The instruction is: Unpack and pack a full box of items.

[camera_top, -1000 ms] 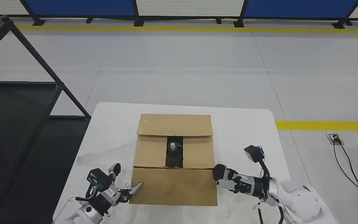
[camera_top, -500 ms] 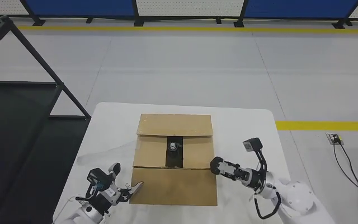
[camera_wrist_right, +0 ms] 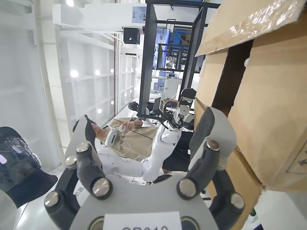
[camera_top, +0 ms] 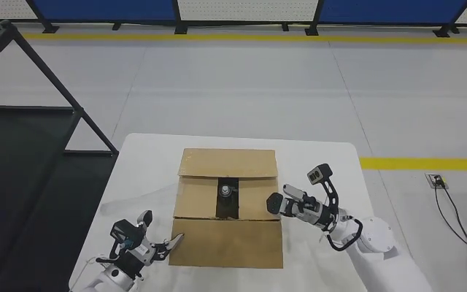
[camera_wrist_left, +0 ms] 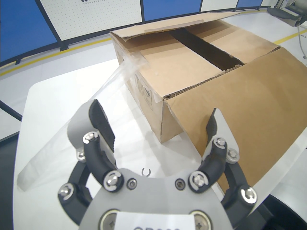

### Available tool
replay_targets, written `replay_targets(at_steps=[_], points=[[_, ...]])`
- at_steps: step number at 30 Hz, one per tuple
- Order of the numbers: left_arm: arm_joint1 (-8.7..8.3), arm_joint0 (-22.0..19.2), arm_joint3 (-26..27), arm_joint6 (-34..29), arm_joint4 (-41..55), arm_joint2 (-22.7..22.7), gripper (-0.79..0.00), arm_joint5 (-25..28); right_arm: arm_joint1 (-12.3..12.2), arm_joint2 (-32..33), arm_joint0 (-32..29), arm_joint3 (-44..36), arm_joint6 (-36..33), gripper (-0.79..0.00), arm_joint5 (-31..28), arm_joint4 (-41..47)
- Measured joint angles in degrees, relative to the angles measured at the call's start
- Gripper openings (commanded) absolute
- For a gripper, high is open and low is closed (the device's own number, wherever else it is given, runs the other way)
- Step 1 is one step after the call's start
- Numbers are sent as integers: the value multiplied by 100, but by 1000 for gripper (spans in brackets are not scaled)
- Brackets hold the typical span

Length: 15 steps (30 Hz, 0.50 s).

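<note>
white table (camera_top: pixel 139 168) on a pale grey floor (camera_top: pixel 241 87), blue panels (camera_top: pixel 102 9) along the far wall. from the top camera i see the cardboard box (camera_top: pixel 197 201) sitting mid-table. its near outer flap is folded out toward 6 o'clock, the far one leans in over the box top, and its inner flaps lie nearly flat with a dark gap between them. a small capped item (camera_top: pixel 227 192) shows in that gap. my left gripper (camera_top: pixel 175 244) sits at the box's 7 o'clock corner, by the edge of the near flap, claw spread wide and empty. on its wrist camera a strip of clear tape (camera_wrist_left: pixel 120 72) hangs from the box's side wall down to the table. my right gripper (camera_top: pixel 273 203) is at the box's 3 o'clock side, claw also wide and empty, one finger (camera_wrist_right: pixel 208 130) just beside the cardboard wall.
</note>
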<state>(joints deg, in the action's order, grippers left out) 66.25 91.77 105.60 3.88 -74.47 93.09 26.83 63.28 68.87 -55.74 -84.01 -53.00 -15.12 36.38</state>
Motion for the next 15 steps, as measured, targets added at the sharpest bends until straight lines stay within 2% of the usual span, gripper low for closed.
replay_targets(at_steps=[2, 7, 15], points=[[0, -2, 1, -15, 12, -14, 0, -4, 10, -55, -23, -66, 101, 0, 94, -60], [-9, -40, 31, -46, -52, -61, 0, 34, 94, -311, 169, -105, 1022, 0, 611, -483], [-25, 42, 48, 70, -138, -45, 0, 39, 200, -527, 494, 27, 1873, 0, 1063, -917]])
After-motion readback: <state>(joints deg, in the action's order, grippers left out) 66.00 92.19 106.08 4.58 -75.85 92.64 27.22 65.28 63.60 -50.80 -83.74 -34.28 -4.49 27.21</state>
